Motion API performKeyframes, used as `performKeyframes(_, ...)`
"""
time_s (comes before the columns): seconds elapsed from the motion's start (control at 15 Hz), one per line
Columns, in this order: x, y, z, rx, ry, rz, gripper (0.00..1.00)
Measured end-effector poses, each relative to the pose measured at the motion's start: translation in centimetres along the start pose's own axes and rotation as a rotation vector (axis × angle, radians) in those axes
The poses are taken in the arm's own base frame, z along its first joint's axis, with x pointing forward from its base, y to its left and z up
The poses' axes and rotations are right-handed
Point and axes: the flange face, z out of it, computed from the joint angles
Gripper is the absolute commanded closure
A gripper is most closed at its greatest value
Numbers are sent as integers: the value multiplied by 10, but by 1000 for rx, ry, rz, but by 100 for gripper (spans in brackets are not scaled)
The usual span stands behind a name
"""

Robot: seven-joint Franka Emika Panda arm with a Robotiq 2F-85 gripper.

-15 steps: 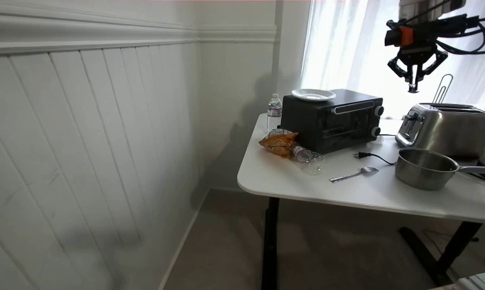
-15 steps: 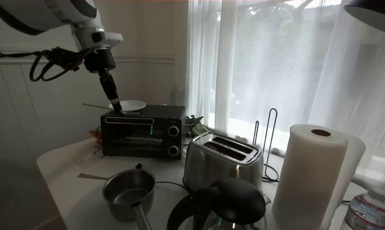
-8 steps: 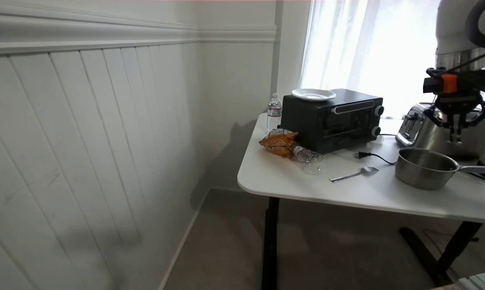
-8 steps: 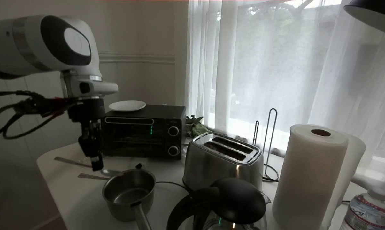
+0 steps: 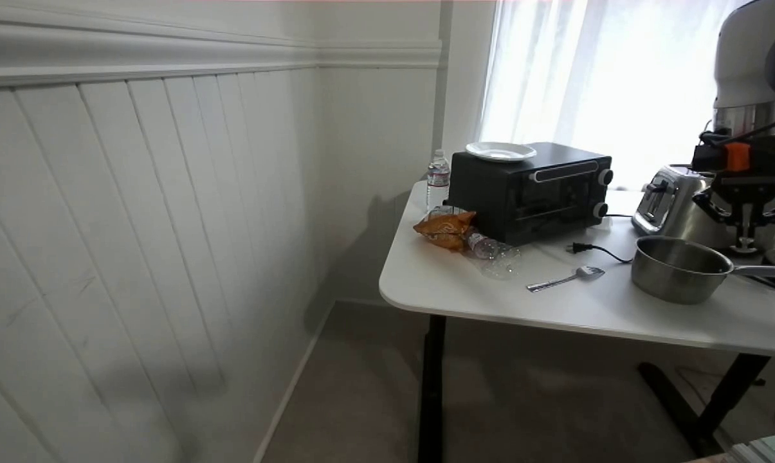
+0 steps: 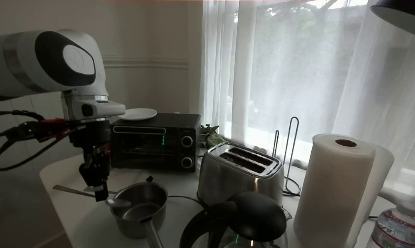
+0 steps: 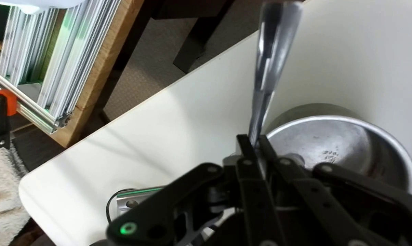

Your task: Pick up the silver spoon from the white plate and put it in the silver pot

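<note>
A white table [image 5: 438, 283] with a rounded corner stands near a white panelled wall [image 5: 168, 193] and before a sheer white curtain [image 6: 297, 75], bearing a black box-shaped oven [image 6: 173, 144] topped by a small round white plate [image 5: 501, 153]. The black two-fingered gripper [image 7: 254, 140] has its jaws clamped on a shiny silver spoon [image 7: 272, 58] whose bowl overlaps the round grey-silver metal pot [image 6: 133, 225] in an exterior view; whether it is over the opening I cannot tell. A silver fork [image 5: 562, 280] lies near the pot.
</note>
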Motion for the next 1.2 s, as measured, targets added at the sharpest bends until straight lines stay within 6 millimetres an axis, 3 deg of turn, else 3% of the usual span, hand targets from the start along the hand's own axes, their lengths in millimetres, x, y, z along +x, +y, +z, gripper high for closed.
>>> performKeyframes(0.2, 1, -3, -3, 1, 5, -4, 98)
performKeyframes(0.47, -1, -27, -1, 5, 8, -55, 98)
performKeyframes(0.73, -1, -51, 21, 3, -18, -86, 98)
performKeyframes(1.2, 27, -72, 52, 43, -46, -61, 98)
